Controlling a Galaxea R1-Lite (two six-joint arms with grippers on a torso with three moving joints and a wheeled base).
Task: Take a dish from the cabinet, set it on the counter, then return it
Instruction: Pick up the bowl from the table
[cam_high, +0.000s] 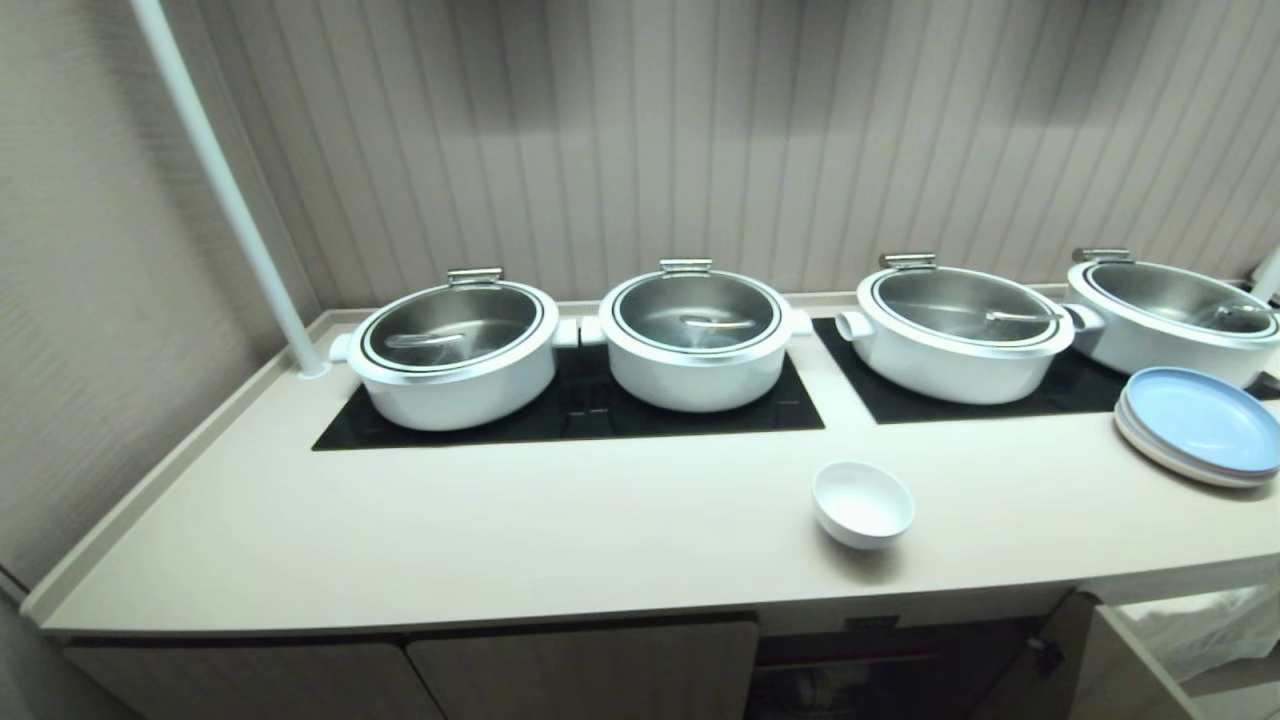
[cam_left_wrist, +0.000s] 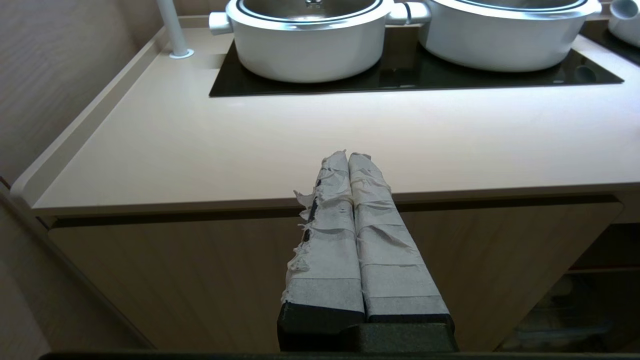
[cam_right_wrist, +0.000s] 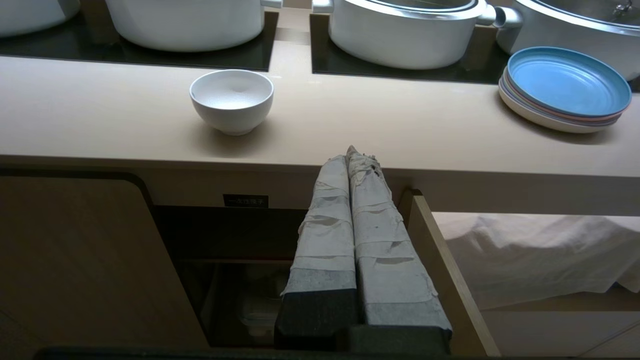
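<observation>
The dish, a small white bowl (cam_high: 863, 503) (cam_right_wrist: 232, 100), stands upright and empty on the cream counter (cam_high: 500, 530) (cam_right_wrist: 400, 130) near its front edge. Below it the cabinet (cam_high: 880, 660) (cam_right_wrist: 225, 250) stands open, its door (cam_right_wrist: 445, 270) swung out, a black label (cam_right_wrist: 245, 201) above the dark opening. My right gripper (cam_right_wrist: 351, 152) is shut and empty, held in front of the cabinet below the counter's edge, to the right of the bowl. My left gripper (cam_left_wrist: 347, 156) is shut and empty in front of the closed doors further left. Neither arm shows in the head view.
Several large white lidded pots (cam_high: 455, 352) (cam_high: 695, 338) (cam_high: 960, 330) sit on black glass panels (cam_high: 570, 415) at the back. A stack of blue and cream plates (cam_high: 1200, 425) (cam_right_wrist: 565, 87) lies at the counter's right. A white pole (cam_high: 225, 190) rises at the back left. White cloth (cam_right_wrist: 540, 250) lies right of the open door.
</observation>
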